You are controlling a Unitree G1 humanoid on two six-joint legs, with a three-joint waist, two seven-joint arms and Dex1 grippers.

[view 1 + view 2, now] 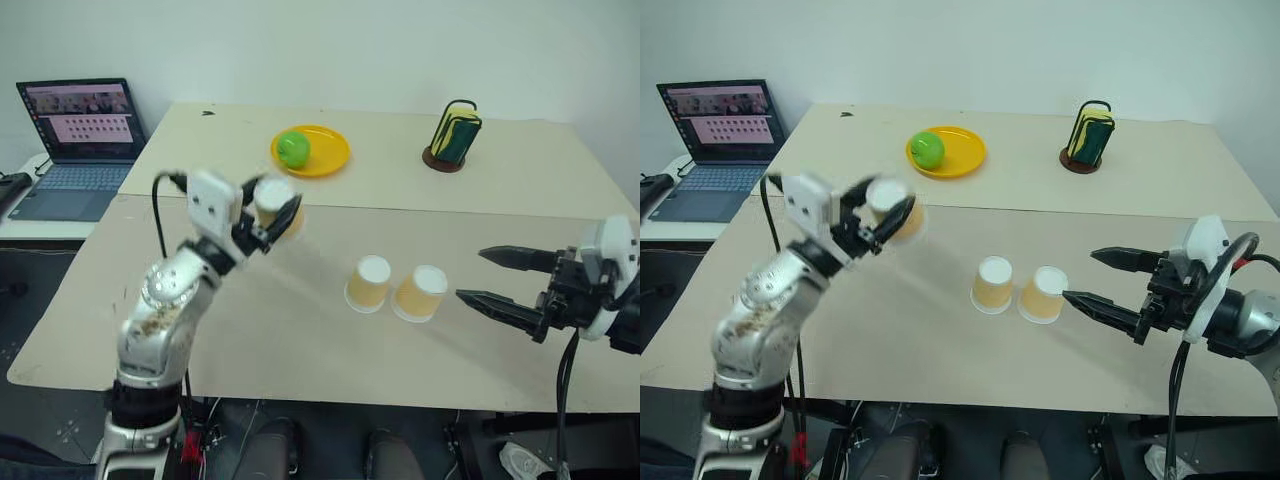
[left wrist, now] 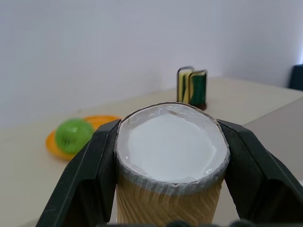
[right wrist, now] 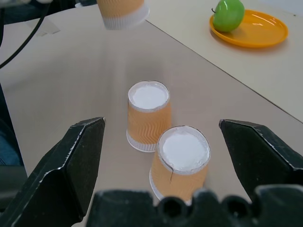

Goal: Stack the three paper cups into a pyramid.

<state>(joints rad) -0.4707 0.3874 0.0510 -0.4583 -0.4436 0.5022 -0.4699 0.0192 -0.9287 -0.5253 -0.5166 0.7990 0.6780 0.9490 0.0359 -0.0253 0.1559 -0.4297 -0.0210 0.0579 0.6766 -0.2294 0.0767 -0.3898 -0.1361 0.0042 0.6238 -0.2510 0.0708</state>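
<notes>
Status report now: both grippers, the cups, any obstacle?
Left gripper shut on third cup, lifted. Right gripper open beside two base cups. Nothing in the way.

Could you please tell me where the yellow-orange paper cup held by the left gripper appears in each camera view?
Left eye view: the held yellow-orange paper cup is left of centre, raised off the table in the left gripper.
Right eye view: left of centre, same grip.
Left wrist view: centre foreground, white base facing the camera.
Right wrist view: at the top edge.
Shared landmark: the green apple on the round yellow plate.
</notes>
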